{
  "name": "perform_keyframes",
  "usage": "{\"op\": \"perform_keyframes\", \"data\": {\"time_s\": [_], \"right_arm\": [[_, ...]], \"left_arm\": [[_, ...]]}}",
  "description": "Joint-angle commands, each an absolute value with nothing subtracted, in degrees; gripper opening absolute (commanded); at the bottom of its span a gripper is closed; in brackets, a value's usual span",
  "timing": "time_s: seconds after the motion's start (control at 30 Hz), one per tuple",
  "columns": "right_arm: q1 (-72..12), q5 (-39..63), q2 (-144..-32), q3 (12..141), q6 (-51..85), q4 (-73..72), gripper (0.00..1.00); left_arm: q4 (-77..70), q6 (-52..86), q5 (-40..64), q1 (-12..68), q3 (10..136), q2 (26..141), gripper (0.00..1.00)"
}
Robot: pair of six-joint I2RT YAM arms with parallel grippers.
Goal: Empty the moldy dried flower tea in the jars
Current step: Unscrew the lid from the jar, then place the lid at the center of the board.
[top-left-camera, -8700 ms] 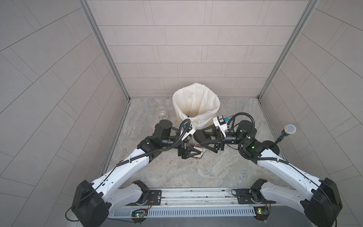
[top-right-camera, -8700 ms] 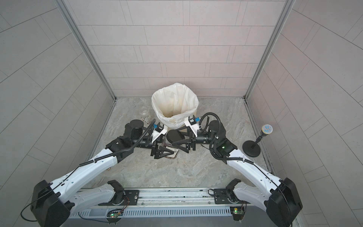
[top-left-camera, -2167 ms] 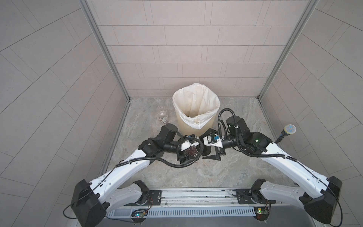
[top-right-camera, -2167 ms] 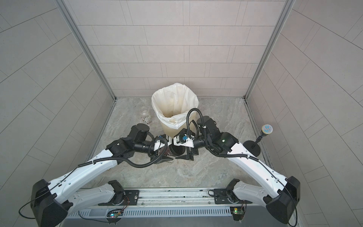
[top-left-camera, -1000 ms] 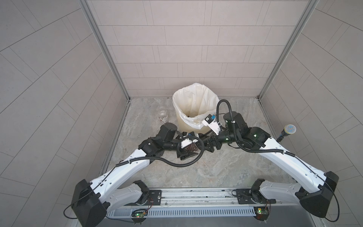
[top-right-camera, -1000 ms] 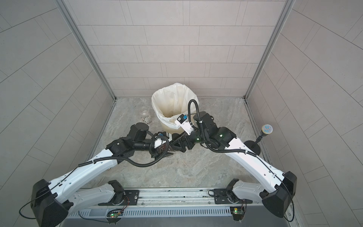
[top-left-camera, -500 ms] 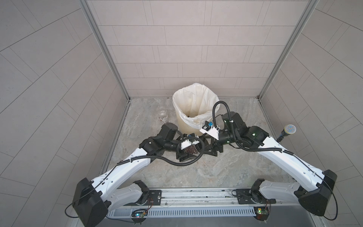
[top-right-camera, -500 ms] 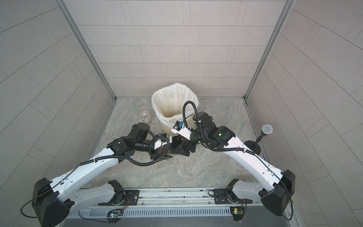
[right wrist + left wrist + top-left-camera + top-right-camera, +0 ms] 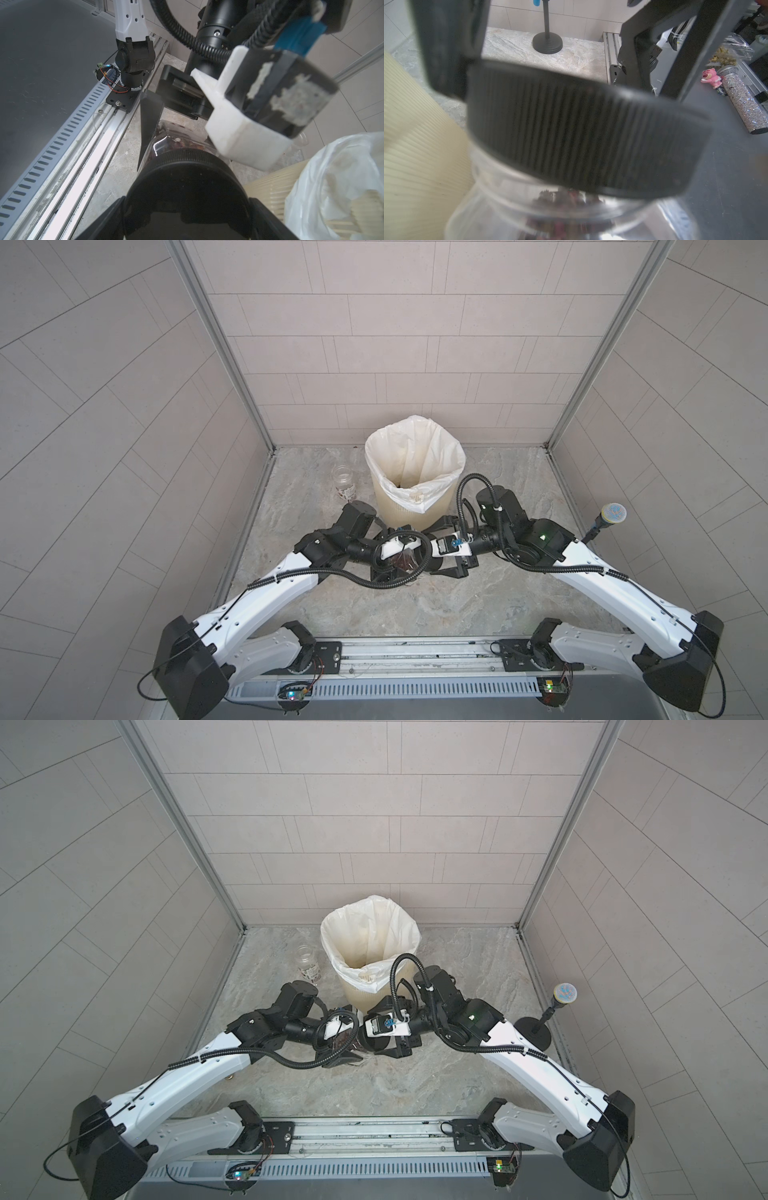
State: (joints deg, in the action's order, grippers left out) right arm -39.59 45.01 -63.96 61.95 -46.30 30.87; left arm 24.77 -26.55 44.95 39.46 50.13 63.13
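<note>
A squat clear jar (image 9: pixel 405 563) (image 9: pixel 345 1040) hangs just above the floor in front of the bin, tipped on its side, with my left gripper (image 9: pixel 400 569) shut on its body. Dark reddish dried flower tea (image 9: pixel 178 143) (image 9: pixel 560 197) shows through its wall. Its ribbed black lid (image 9: pixel 581 133) (image 9: pixel 187 187) points toward the right arm. My right gripper (image 9: pixel 187 218) (image 9: pixel 379 1039) is shut on that lid, one finger on each side. A second clear jar (image 9: pixel 344 483) (image 9: pixel 308 964) with a label stands open at the back left and looks empty.
The cream ribbed bin (image 9: pixel 390 510) with its white liner (image 9: pixel 370 936) stands right behind the two grippers. A black stand (image 9: pixel 534 1031) with a round blue head (image 9: pixel 614 513) is at the right wall. The rail base (image 9: pixel 415 649) runs along the front.
The right wrist has rolled and dropped from a raised pose to level with the lid, its fingers now at the lid's sides. The left arm has kept the jar still.
</note>
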Motion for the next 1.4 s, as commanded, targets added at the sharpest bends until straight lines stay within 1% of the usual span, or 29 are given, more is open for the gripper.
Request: {"op": "perform_keyframes", "data": {"time_s": [0.0, 0.1, 0.2, 0.27, 0.5, 0.73, 0.87, 1.0, 1.17, 1.37], "right_arm": [[-40.4, 44.4, -64.6, 62.5, -42.5, 28.3, 0.88], [-40.4, 44.1, -65.3, 62.5, -38.7, 28.3, 0.87], [-40.4, 43.2, -65.7, 62.2, -35.7, 27.7, 0.83], [-40.3, 42.0, -65.2, 61.9, -32.9, 27.0, 0.83], [-36.6, 50.8, -63.6, 60.1, -26.5, 22.7, 0.81], [-33.2, 54.1, -60.8, 57.6, -20.7, 16.9, 0.79], [-32.7, 54.8, -59.4, 56.9, -18.2, 15.6, 0.78], [-32.3, 53.0, -57.5, 55.9, -15.7, 14.9, 0.78], [-30.1, 48.7, -56.6, 56.5, -9.2, 13.4, 0.74], [-26.7, 43.9, -55.0, 56.9, 0.7, 8.4, 0.75]], "left_arm": [[18.3, -24.4, 49.0, 40.0, 51.7, 61.8, 0.64], [17.2, -24.1, 48.5, 39.9, 51.3, 61.6, 0.64], [16.4, -24.0, 47.9, 40.0, 51.1, 61.4, 0.64], [16.2, -24.2, 47.3, 40.0, 50.9, 61.1, 0.64], [13.1, -23.3, 47.4, 39.9, 48.7, 59.4, 0.64], [14.0, -22.6, 47.2, 38.6, 47.4, 59.0, 0.64], [13.7, -22.0, 46.5, 36.8, 46.9, 58.8, 0.64], [12.1, -20.3, 47.2, 35.8, 46.6, 58.7, 0.64], [12.5, -20.1, 46.2, 35.3, 46.3, 58.1, 0.64], [12.3, -19.4, 45.3, 34.9, 45.5, 56.9, 0.64]]}}
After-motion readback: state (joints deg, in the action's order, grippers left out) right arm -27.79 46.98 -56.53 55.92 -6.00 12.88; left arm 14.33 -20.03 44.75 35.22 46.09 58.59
